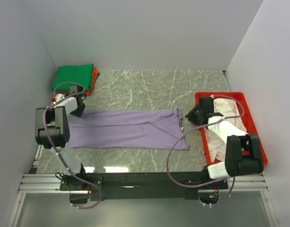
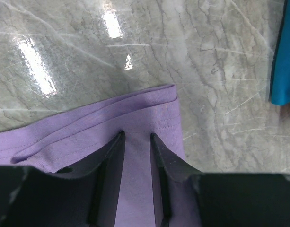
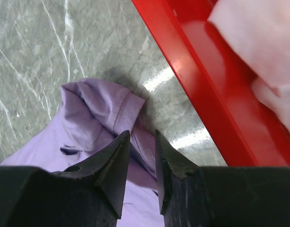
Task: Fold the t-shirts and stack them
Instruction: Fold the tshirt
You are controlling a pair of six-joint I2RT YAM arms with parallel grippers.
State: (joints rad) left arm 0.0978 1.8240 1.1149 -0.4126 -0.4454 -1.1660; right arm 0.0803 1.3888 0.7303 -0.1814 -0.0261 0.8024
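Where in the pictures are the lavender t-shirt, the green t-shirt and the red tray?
lavender t-shirt [image 1: 130, 130]: top view, middle of its spread-out body.
green t-shirt [image 1: 74, 77]: top view, centre of its upper face.
red tray [image 1: 225, 94]: top view, on its far rim.

In the top view the green t-shirt [image 1: 73, 77] is covering the stack under it, leaving only orange-red and blue edges showing; how many layers are lying there cannot be told. The right arm [image 1: 244, 153] is crossing the red tray [image 1: 220, 94] and hiding part of the pale pinkish-white t-shirts [image 1: 230, 106]. In the left wrist view the body of the left gripper [image 2: 136, 136] is masking the lower part of the lavender t-shirt [image 2: 88, 127], which is also running off the left edge, while the right edge is cropping a blue t-shirt [image 2: 283, 56]. In the right wrist view the frame is cutting off most of the tray, and the right gripper [image 3: 142, 135] is concealing the cloth beneath it.
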